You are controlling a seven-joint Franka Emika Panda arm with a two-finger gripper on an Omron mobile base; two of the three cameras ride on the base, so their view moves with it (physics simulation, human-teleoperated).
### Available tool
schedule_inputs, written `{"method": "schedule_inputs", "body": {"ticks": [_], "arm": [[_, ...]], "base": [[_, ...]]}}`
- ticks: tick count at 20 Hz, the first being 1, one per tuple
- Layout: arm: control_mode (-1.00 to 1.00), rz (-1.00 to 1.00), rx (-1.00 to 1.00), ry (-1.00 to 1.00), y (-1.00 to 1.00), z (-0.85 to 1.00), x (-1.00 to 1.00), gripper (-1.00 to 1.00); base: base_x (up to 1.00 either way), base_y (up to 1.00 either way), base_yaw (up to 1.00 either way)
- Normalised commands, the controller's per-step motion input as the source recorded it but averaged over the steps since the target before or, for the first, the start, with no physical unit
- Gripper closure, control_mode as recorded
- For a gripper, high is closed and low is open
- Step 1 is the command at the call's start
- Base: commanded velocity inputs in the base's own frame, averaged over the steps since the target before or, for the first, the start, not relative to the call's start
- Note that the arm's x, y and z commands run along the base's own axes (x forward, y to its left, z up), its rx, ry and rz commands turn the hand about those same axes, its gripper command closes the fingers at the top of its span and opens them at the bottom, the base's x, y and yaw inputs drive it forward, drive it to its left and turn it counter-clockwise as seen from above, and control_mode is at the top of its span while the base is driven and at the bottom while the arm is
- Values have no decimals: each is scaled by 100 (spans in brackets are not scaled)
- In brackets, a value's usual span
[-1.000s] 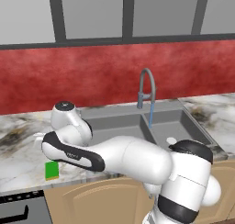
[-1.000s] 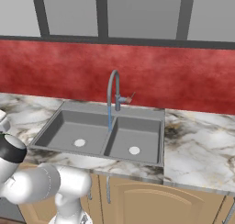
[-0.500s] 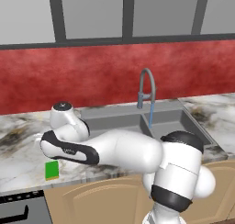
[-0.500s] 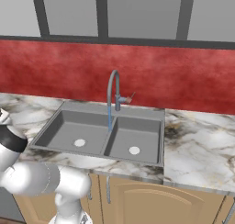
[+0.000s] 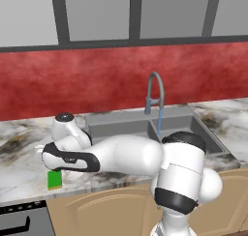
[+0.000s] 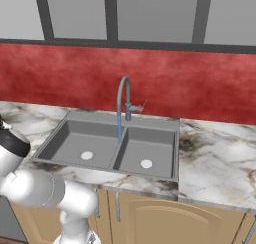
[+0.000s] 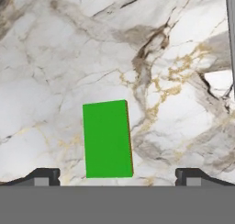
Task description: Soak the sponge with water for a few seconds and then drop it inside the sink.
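The small flat rectangular sponge point(image 7: 107, 139) with its bright green top and thin yellow-tan lower layer lies flat on the white, grey-veined marble counter point(image 7: 59, 58), near the front edge and well to the left of the sink. In the left base view the sponge point(image 5: 54, 180) shows just below the arm's wrist. In the hand view it lies between the two dark fingertips of the gripper point(image 7: 114, 177), which hangs above it with jaws spread wide, touching nothing and holding nothing.

The dark grey rectangular double-basin sink point(image 6: 75, 123) is set in the counter, with white round drains. A tall arched grey faucet point(image 6: 123, 95) stands at its back, and a thin pale-blue stream of water point(image 6: 119, 129) falls from the spout. A red backsplash point(image 6: 65, 73) runs behind. No brand, label or writing can be read anywhere.
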Motion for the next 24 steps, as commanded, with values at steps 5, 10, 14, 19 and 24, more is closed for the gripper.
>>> {"method": "schedule_inputs", "body": {"ticks": [5, 10, 14, 19, 24], "arm": [[-100, 1, 0, 0, 26, -17, 0, -100], [-100, 1, 0, 0, 17, -5, 0, -100], [-100, 1, -2, 0, 2, 0, 0, -100], [-100, 1, -2, 1, 0, 0, 0, -100], [-100, 2, -1, 1, 0, 0, 0, -100]], "base": [[0, 0, 0], [0, 0, 0], [0, 0, 0], [0, 0, 0], [0, 0, 0]]}}
